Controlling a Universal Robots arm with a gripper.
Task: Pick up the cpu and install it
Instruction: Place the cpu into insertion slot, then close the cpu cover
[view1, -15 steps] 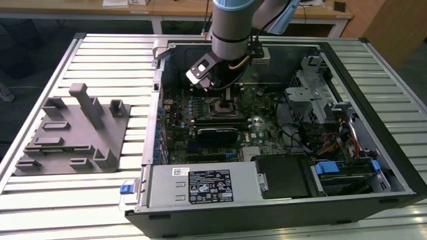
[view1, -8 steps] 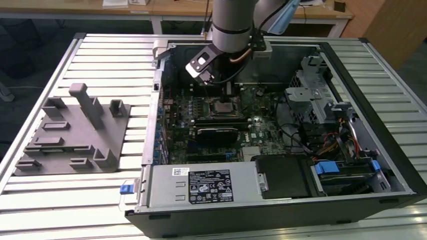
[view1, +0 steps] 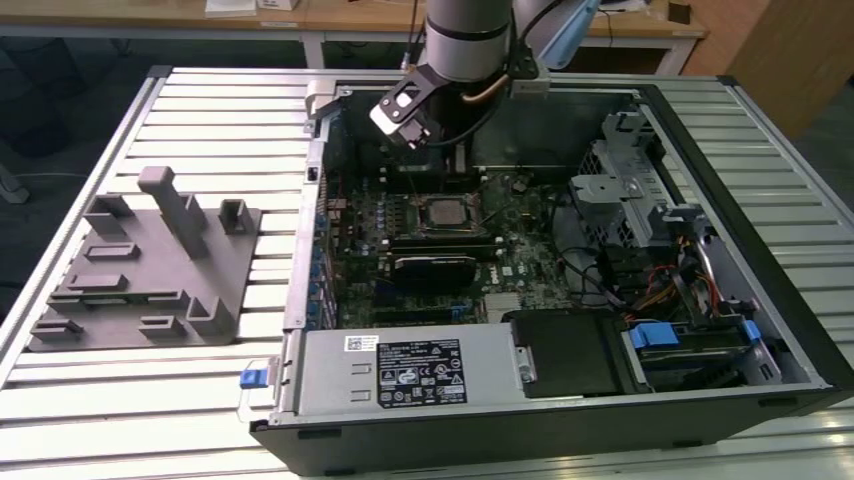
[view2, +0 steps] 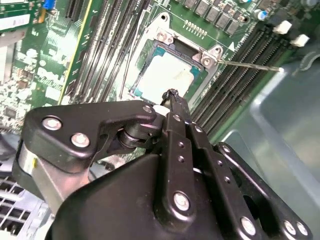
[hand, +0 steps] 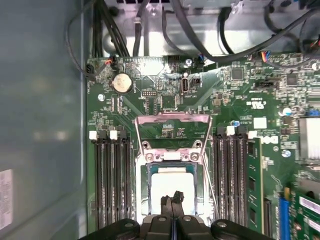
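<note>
One grey plastic tray (view1: 134, 290) with upright posts lay at the exterior view's left, beside the open computer case (view1: 534, 440), whose power supply (view1: 340, 375) bore a black label with white print. On the green motherboard (hand: 240, 100) the cpu (hand: 162, 182), pale and silvery, sat in its socket. Pointing down over it, the gripper (hand: 172, 196) had its black fingers pressed together, empty.

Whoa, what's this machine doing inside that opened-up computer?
A robot arm is reaching into an open computer case. Its gripper, fingertips closed together, is right over the cpu, which sits in the motherboard socket with the metal retention frame flipped open. Whether the tips touch the chip cannot be told. A grey plastic tray sits beside the case, on the exterior view's left.
</note>
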